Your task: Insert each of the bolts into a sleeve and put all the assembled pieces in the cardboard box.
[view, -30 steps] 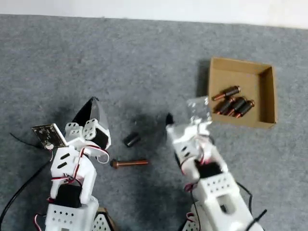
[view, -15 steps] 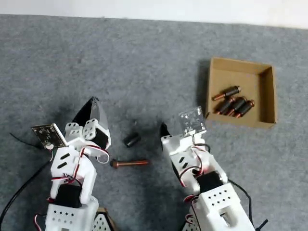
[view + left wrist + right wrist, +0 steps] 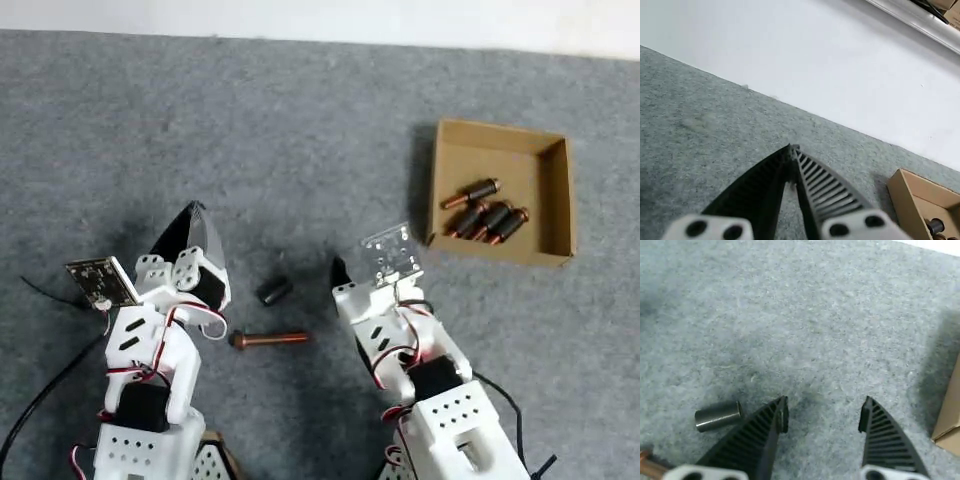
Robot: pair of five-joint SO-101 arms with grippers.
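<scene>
High view is showing a grey felt table (image 3: 300, 120) holding a square brown cardboard box (image 3: 548, 190) with assembled pieces (image 3: 486, 214) lying inside. The left gripper (image 3: 791, 148) is sitting closed, the right gripper (image 3: 825, 412) hanging spread open. Between them, a long copper bolt (image 3: 270, 339) and a short black cylindrical sleeve (image 3: 274, 291) are lying loose.

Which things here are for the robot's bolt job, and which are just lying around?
For the job:
copper-coloured metal bolt
short black cylindrical sleeve
brown cardboard box
finished bolt-and-sleeve pieces inside that box

Just there:
grey fuzzy mat under everything
white surface beyond the mat
</scene>
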